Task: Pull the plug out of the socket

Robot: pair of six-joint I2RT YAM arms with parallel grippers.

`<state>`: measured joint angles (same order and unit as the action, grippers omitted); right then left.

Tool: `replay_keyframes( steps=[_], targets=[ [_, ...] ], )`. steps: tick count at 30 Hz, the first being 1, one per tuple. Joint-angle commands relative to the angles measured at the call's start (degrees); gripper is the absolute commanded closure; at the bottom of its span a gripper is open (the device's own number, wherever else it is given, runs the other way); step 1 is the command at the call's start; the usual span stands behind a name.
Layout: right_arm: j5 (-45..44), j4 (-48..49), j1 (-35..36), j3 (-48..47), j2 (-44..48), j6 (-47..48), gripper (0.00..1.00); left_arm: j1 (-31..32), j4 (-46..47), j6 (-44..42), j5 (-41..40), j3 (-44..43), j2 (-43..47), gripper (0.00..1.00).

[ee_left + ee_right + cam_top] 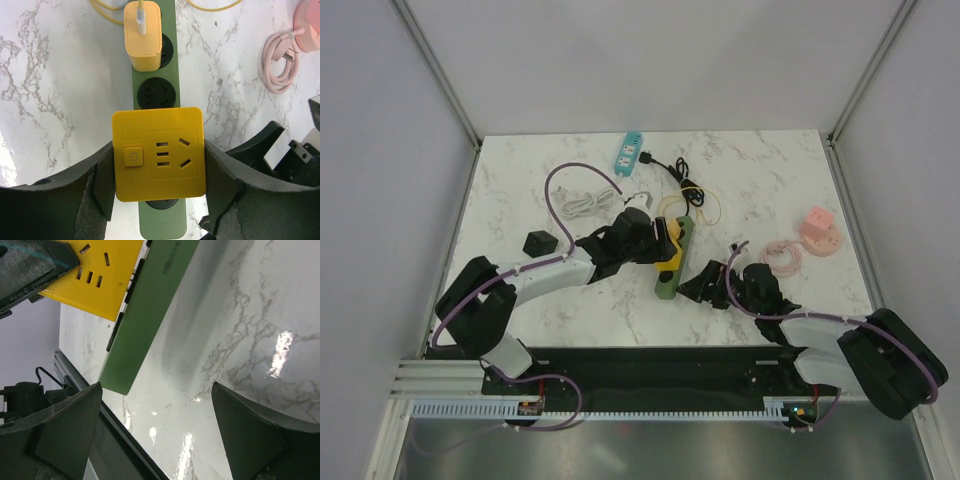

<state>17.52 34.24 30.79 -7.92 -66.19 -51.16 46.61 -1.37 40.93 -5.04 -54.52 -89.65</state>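
Note:
A green power strip (663,282) lies at the table's middle, also in the left wrist view (162,220) and the right wrist view (145,310). A square yellow plug adapter (159,152) sits on one of its sockets; it also shows in the right wrist view (95,277). My left gripper (159,172) is shut on the adapter's two sides. A yellow charger (143,35) is plugged in farther along the strip. My right gripper (155,430) is open and empty over bare table, just right of the strip's near end (705,285).
A pink cube (817,232) and a coiled pink cable (782,255) lie at the right. A blue power strip (628,152) and black cable (675,170) lie at the back. A white cable (582,203) and black cube (540,243) lie at the left.

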Motion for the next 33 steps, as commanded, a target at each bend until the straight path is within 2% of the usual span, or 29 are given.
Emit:
replay_keyframes(
  steps=[1, 5, 8, 13, 14, 15, 17, 20, 21, 25, 26, 27, 29, 33],
  targets=[
    [2.17, 8.90, 1.55, 0.01, -4.37, -2.36, 0.02, 1.20, 8.05, 3.46, -0.32, -1.37, -0.44, 0.98],
    [3.84, 20.39, 2.52, 0.10, -12.01, -5.35, 0.02, 2.34, 8.13, 3.63, -0.50, -2.60, -1.58, 0.98],
    [3.14, 25.33, 3.05, -0.60, -17.12, -7.02, 0.04, 3.22, 8.13, 4.16, -0.32, -3.31, -2.02, 0.98],
    [0.68, 28.78, 3.23, -0.87, -23.10, -8.08, 0.14, 4.36, 8.40, 5.39, -0.59, -3.22, -1.76, 0.98],
    [-0.20, 29.04, 3.23, -0.52, -23.28, -8.26, 0.16, 4.45, 8.57, 5.65, -0.50, -3.14, -1.76, 0.98],
    [-1.33, 28.78, 3.23, -0.17, -22.84, -8.34, 0.23, 4.45, 8.66, 5.92, -0.33, -3.05, -1.59, 0.98],
    [-4.75, 26.42, 3.23, 0.54, -21.62, -7.91, 0.25, 4.45, 9.44, 6.88, -0.15, -2.78, -1.32, 0.98],
    [-9.41, 20.45, 3.23, 0.19, -18.01, -6.50, 0.41, 4.45, 12.25, 9.25, 1.25, -0.77, 0.17, 0.98],
    [-10.22, 18.78, 3.32, 0.10, -16.96, -6.15, 0.54, 4.45, 14.27, 10.04, 1.95, 0.46, 0.87, 0.98],
    [-12.24, 18.06, 3.32, 0.10, -16.34, -6.41, 0.75, 4.45, 15.16, 9.44, 1.88, 2.05, 2.45, 0.98],
    [-12.33, 17.97, 3.23, 0.01, -16.42, -6.24, 0.83, 4.45, 15.25, 9.17, 1.87, 2.31, 2.63, 0.98],
    [-12.94, 17.88, 3.23, 0.01, -16.34, -6.06, 1.00, 4.45, 15.17, 8.82, 2.05, 2.66, 2.90, 0.98],
    [-13.73, 17.01, 3.23, -0.16, -15.64, -5.54, 1.00, 4.11, 14.73, 7.51, 3.27, 2.67, 3.34, 0.98],
    [-14.97, 16.56, 3.23, 0.19, -15.37, -5.53, 1.00, 0.08, 14.02, 9.07, 12.83, 2.48, 4.91, 0.98]
  ],
)
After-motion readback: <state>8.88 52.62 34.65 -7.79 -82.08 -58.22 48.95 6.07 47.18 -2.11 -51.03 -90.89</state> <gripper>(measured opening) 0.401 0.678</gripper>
